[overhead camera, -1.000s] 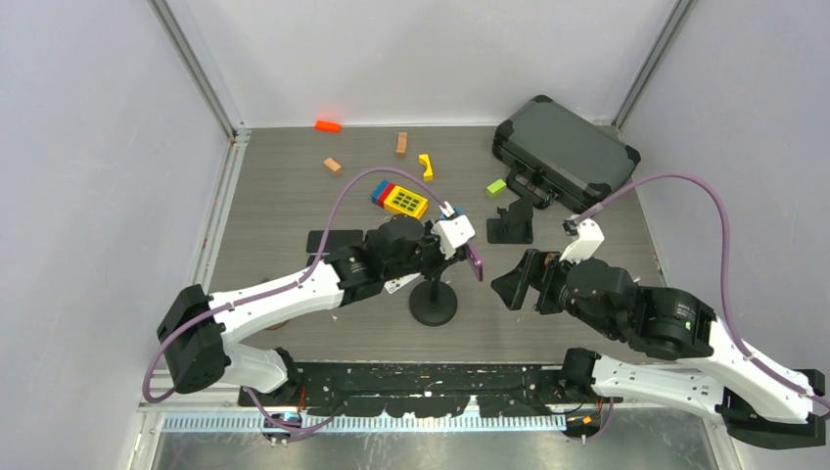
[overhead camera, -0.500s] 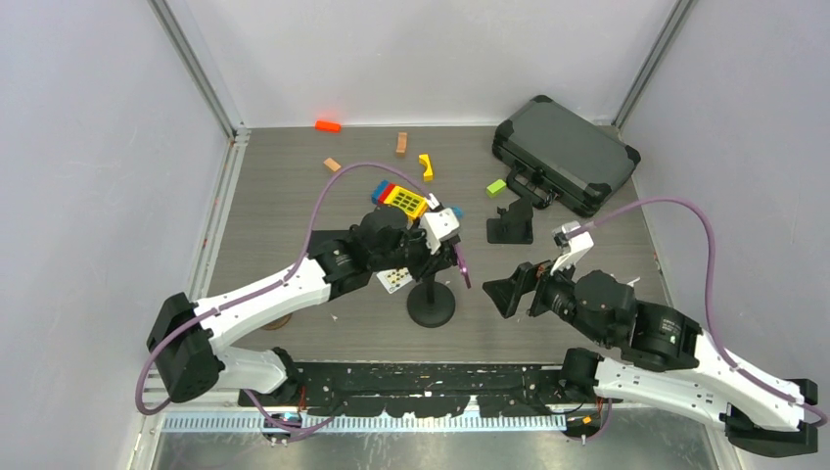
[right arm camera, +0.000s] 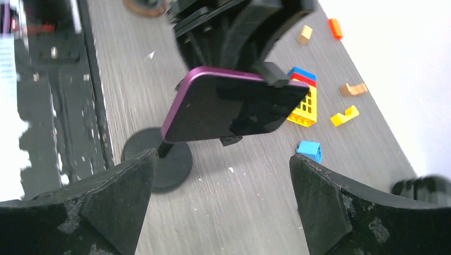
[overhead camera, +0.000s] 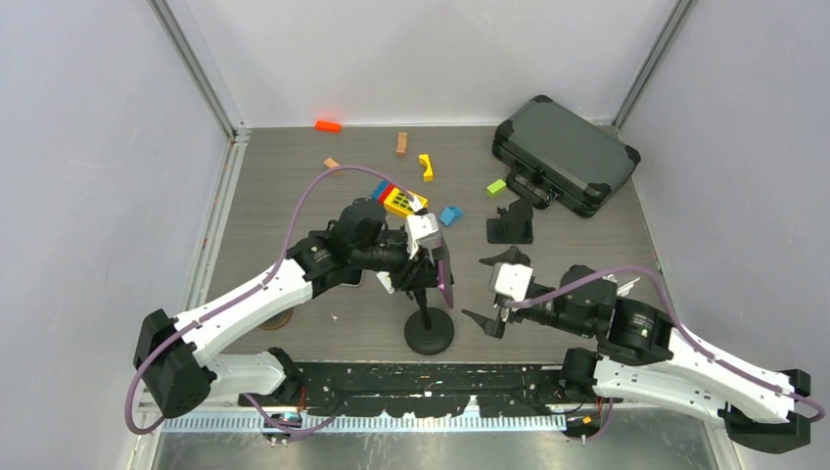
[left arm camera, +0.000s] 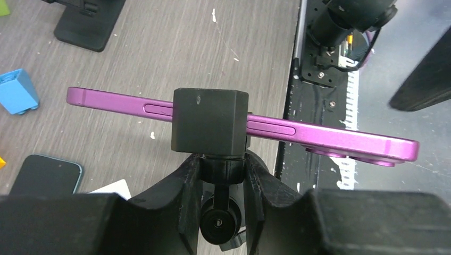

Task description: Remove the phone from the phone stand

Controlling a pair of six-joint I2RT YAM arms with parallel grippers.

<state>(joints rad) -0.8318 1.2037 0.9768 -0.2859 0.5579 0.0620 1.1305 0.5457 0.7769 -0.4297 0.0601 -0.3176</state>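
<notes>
Left wrist, stand [left arm camera: 210, 121] across phone [left arm camera: 330, 139], block [left arm camera: 18, 91], seemingly handset [left arm camera: 45, 175]

Grey wood-grain tabletop [overhead camera: 274, 196]; plain pale walls [overhead camera: 88, 147]; aluminium corner posts [overhead camera: 196, 69]

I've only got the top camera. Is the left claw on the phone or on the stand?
Observer: On the stand. The left wrist view shows the left claw closed round the neck of the stand, just under where it clamps the phone.
Operator: And the right claw, is it open and lined up?
Observer: The right wrist view shows the right claw wide open. The phone's dark screen faces it, ahead of the fingertips and not between them.
</notes>
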